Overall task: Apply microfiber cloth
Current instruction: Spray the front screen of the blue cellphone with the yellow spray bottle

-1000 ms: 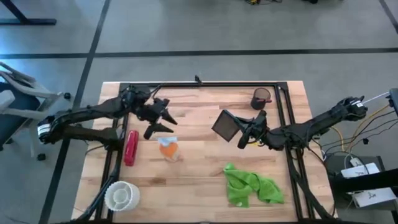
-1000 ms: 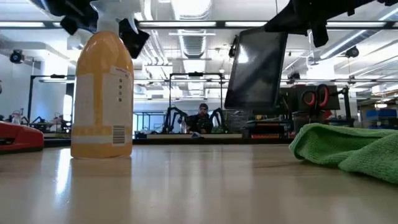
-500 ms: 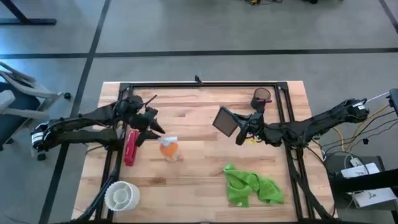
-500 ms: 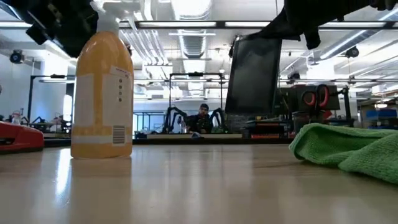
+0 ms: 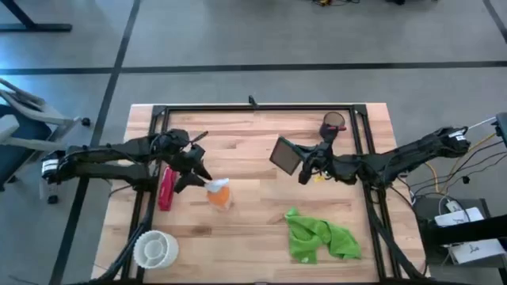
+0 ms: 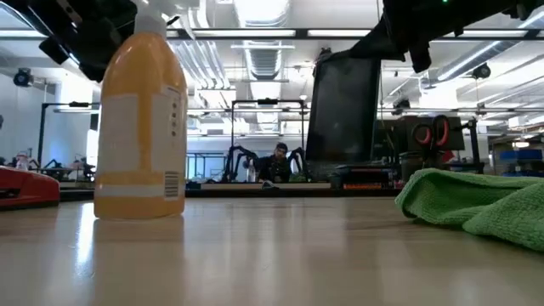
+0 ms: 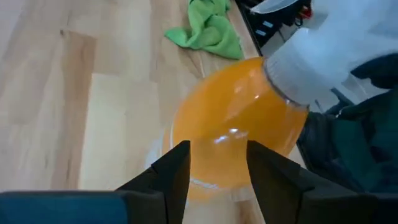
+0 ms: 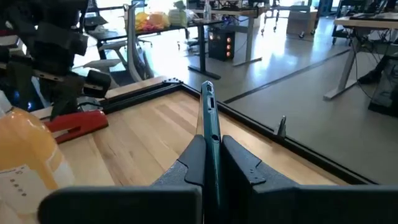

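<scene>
1. Low view cuts off the top of the orange spray bottle (image 6: 140,127); its white head runs out of the frame in front of the dark left arm, and the microfiber cloth (image 6: 476,204) runs off the frame's right edge.
2. One cloth only: lime-green, soft, creased in irregular folds, lying on the wooden table (image 5: 253,229) at its near right part (image 5: 321,237), well apart from both grippers.
3. Left gripper (image 5: 198,176) sits at the bottle's head; in the left wrist view its two dark fingers (image 7: 171,171) stand spread on either side of the rounded, glossy orange body (image 7: 236,137), with gaps visible. Contact with the bottle cannot be confirmed.
4. Right gripper (image 5: 305,168) is clamped on one dark flat tablet (image 5: 285,155), held off the table; the right wrist view shows the tablet edge-on (image 8: 209,124), pinched between both fingers.
5. Also counted: one red stapler-like object (image 5: 166,188) just left of the bottle, one white ribbed cup (image 5: 154,248) near the front left corner, one dark cup (image 5: 333,123) at the back right.
6. Person (image 6: 277,161) seated far behind the table, small, details unclear.
</scene>
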### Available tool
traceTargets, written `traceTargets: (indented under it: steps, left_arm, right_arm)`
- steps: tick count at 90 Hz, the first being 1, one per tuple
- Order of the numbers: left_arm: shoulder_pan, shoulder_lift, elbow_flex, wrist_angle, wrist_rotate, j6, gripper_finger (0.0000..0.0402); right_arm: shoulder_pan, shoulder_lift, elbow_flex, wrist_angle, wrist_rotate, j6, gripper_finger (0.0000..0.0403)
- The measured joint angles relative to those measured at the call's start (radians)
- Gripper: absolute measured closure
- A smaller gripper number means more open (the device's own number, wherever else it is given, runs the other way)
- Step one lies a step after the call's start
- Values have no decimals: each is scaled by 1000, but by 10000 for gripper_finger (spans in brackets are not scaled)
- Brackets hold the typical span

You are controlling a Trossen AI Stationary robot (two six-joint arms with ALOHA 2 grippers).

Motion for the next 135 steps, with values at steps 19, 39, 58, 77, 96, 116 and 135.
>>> traceTargets:
  steps: [19,39,58,77,96,116,135]
  left_arm:
    - [-147,74,0,132,-80,-47,264]
    - [-272,156,0,204,-202,-89,261]
    - [-373,274,0,387,-337,-87,265]
    - [-393,413,0,609,-337,-74,263]
    - [-393,555,2,804,-336,-58,254]
    - [-398,664,59,821,-335,-44,241]
    - [-418,777,138,821,-335,17,220]
  right_arm:
    - [0,0,0,0,-18,-30,396]
    - [-5,-2,0,-3,-36,-74,396]
    - [-6,-2,0,-5,-76,-77,395]
    - [-6,-9,0,-12,-75,-82,395]
    - [-19,-19,0,-76,-75,-71,395]
    - [-42,-111,1,-178,-79,-31,395]
    - [-43,-203,1,-306,-78,-11,395]
